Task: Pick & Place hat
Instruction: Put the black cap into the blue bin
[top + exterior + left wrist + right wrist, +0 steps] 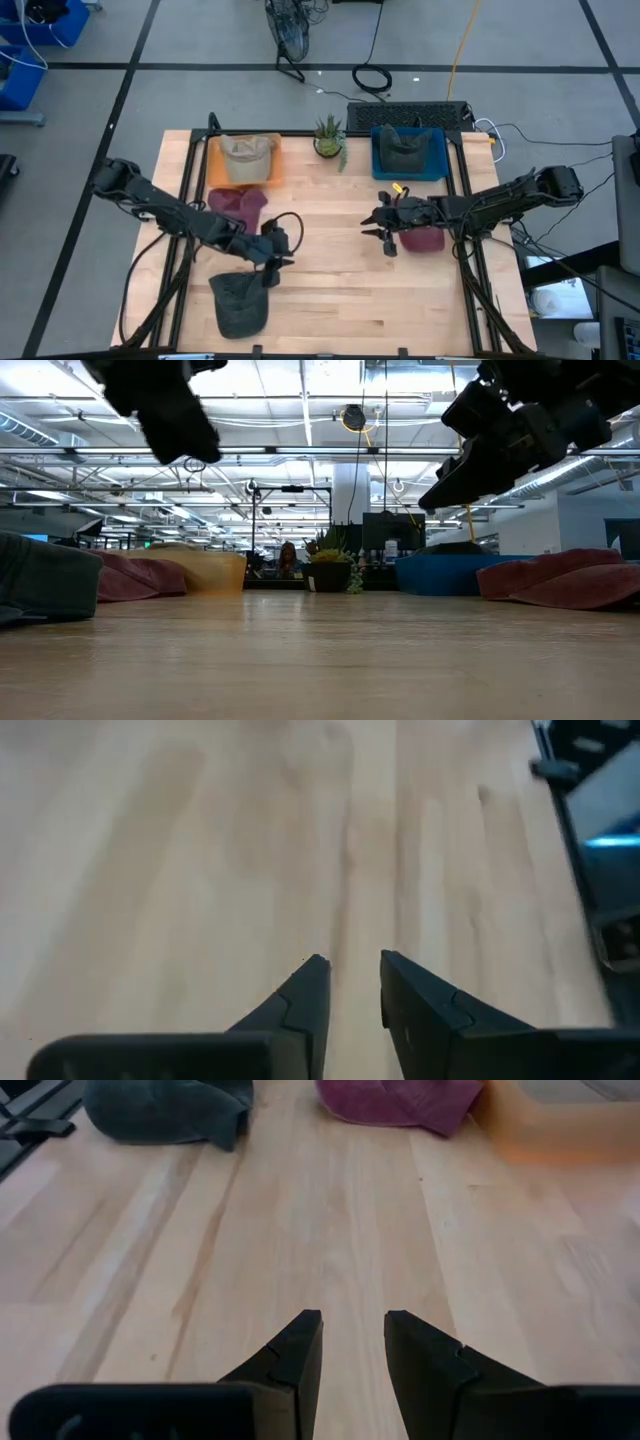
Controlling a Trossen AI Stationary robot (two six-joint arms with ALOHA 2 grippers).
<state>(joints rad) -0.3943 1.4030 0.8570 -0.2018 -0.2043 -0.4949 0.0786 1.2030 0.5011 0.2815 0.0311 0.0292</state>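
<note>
1. Lying flat on the bare wood, the dark grey hat (240, 302) sits at the near left of the table (340, 300), on the far side of the boards from the potted plant (329, 138), its soft crown slumped and its brim toward the table's near edge.
2. Maroon hat (238, 207): limp cloth, left of the plant and nearer the front, just before the orange tray (272, 172).
3. Second maroon hat (424, 238): crumpled cloth, right of the plant and nearer the front, touching or partly under the right arm.
4. Orange tray: just left of the plant, holding a tan cap (246, 151).
5. Blue tray (437, 163): just right of the plant, holding a dark cap (404, 146).
6. Table: pale wooden planks with visible grain, framed by black rails; grey floor with cables around it.
7. Room, low view: open hall with ceiling beams and strip lights behind the plant.
8. Left gripper (279, 262): in front of the plant and to its left, raised above the wood just beyond the dark grey hat; fingers (300, 1000) slightly parted, empty.
9. Right gripper (376, 228): in front of the plant and to its right, beside the second maroon hat; fingers (295, 1350) slightly parted, holding nothing.
</note>
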